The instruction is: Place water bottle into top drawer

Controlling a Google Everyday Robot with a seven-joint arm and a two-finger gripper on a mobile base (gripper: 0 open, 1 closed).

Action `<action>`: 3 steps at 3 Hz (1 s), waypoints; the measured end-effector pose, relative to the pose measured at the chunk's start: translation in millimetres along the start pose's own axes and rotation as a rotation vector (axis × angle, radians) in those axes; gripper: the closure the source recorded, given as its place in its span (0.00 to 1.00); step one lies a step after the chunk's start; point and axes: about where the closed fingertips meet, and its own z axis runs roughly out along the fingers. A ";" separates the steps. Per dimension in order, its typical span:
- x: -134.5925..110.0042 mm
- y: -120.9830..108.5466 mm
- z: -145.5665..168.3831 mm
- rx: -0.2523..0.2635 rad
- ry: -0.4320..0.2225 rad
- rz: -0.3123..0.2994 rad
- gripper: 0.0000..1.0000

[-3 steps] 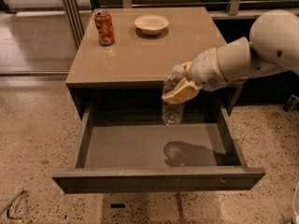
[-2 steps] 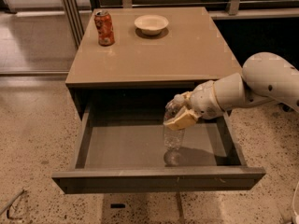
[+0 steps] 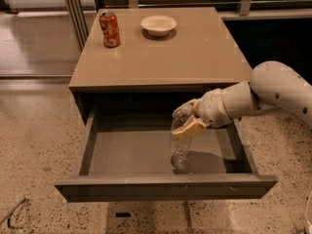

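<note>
Gripper (image 3: 187, 123) is clamped on the neck of the bottle (image 3: 179, 149), which is held upright inside the drawer (image 3: 165, 185), toward three o'clock of its middle. If released crooked, it could be toppled.

One water bottle (image 3: 179, 149), one soda can (image 3: 109, 28), one bowl (image 3: 158, 25), one top drawer (image 3: 165, 185), one gripper (image 3: 188, 124) clasping the water bottle inside it.
</note>
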 end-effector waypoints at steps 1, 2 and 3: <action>13.8 -10.3 15.0 -0.010 -0.027 -0.050 1.00; 28.8 -16.0 27.9 -0.021 -0.041 -0.062 1.00; 45.0 -18.0 37.9 -0.035 -0.038 -0.051 1.00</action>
